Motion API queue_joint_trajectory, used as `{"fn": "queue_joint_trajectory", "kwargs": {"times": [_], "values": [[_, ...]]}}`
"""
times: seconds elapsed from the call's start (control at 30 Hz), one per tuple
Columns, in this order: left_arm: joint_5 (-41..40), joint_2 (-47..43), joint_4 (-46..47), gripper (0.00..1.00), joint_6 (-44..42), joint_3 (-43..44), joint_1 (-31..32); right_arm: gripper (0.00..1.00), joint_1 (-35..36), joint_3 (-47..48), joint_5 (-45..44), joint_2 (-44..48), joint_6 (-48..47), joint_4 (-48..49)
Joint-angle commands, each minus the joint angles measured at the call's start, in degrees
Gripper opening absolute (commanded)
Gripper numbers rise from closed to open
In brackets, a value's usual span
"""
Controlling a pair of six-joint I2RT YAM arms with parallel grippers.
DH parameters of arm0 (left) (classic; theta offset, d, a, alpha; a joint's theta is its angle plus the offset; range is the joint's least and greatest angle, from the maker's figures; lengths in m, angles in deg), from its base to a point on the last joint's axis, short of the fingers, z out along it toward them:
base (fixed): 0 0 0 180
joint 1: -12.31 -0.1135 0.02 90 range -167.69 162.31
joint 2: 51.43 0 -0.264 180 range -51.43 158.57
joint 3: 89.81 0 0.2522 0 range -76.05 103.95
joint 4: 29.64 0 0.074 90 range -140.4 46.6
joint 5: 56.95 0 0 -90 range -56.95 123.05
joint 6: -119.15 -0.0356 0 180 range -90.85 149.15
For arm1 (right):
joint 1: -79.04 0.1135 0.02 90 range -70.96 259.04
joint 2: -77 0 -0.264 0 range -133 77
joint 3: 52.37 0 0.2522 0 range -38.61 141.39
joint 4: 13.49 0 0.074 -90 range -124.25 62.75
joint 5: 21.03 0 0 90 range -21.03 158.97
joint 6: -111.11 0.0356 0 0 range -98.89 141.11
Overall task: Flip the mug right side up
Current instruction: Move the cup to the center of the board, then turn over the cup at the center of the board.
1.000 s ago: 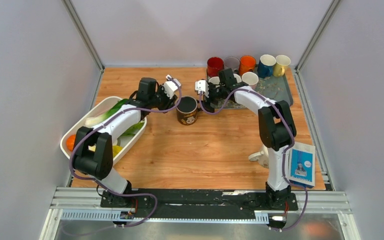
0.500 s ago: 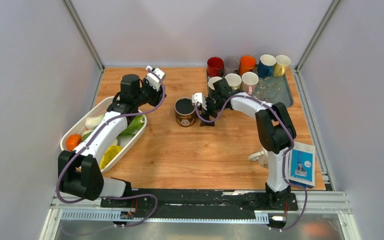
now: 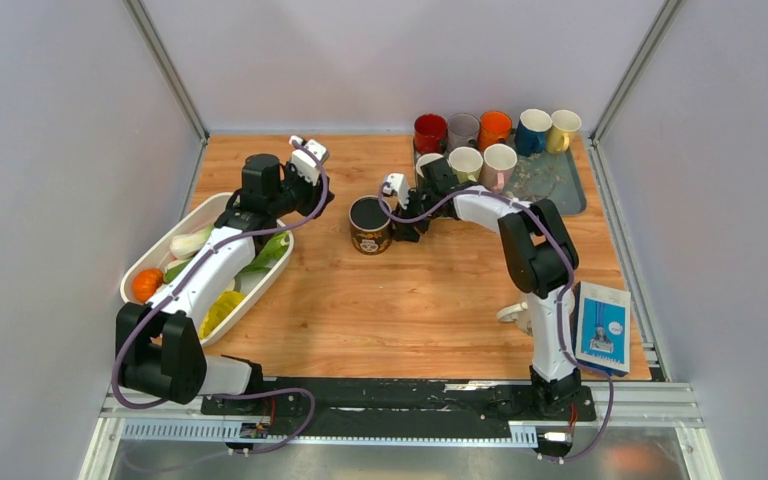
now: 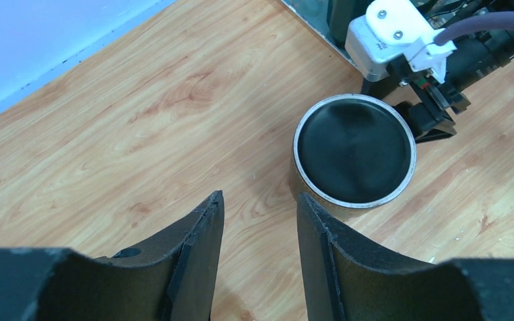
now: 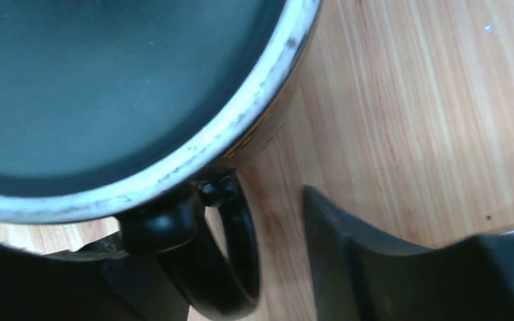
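The brown mug [image 3: 370,223] with a black inside stands upright, mouth up, at the middle of the wooden table. It also shows in the left wrist view [image 4: 355,150]. Its black handle [image 5: 235,264] points right and lies between the fingers of my right gripper [image 3: 406,222], which is open around it, with a gap on the right side. In the right wrist view the right gripper [image 5: 254,267] sits low at the mug's rim [image 5: 194,150]. My left gripper [image 3: 309,160] is open and empty, off to the mug's left. In its own view the left gripper [image 4: 258,204] hovers over bare wood.
A grey tray [image 3: 558,180] with several colourful mugs stands at the back right. A white basket [image 3: 144,263] of vegetables lies at the left under the left arm. A blue box [image 3: 602,328] and a white object [image 3: 516,315] lie near the right arm's base.
My left gripper has pulled back left and away from the mug. My right gripper has moved down to the mug's handle. The mug has slid slightly left and stands upright.
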Motion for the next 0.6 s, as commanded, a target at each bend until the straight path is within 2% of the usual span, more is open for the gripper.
{"fn": "queue_joint_trajectory", "kwargs": {"times": [0.0,0.07,0.13,0.17,0.27,0.4,0.57], "values": [[0.1,-0.5,0.6,0.52,-0.9,1.3,-0.3,0.50,0.7,0.9,0.3,-0.5,4.0,3.7],[0.1,-0.7,-0.2,0.52,-2.7,1.4,-0.4,0.36,0.7,0.5,0.9,0.0,3.6,3.2],[0.7,-1.2,-1.0,0.52,-5.9,1.3,-0.3,0.10,0.5,0.8,1.8,0.9,3.4,1.9],[1.0,-1.5,-1.2,0.52,-7.0,0.6,-0.3,0.02,0.3,1.3,2.7,1.8,3.7,1.1],[2.2,-6.0,4.4,0.55,-13.4,-3.7,-0.3,0.00,-1.5,6.6,9.8,2.5,6.4,-3.4],[5.7,-12.4,12.7,0.64,-25.0,-12.5,-0.3,0.00,-4.4,18.4,25.7,-1.2,12.5,-10.7],[7.7,-14.7,14.6,0.65,-33.3,-16.8,-0.2,0.00,-5.7,28.8,39.4,-7.4,29.0,-8.2]]}}
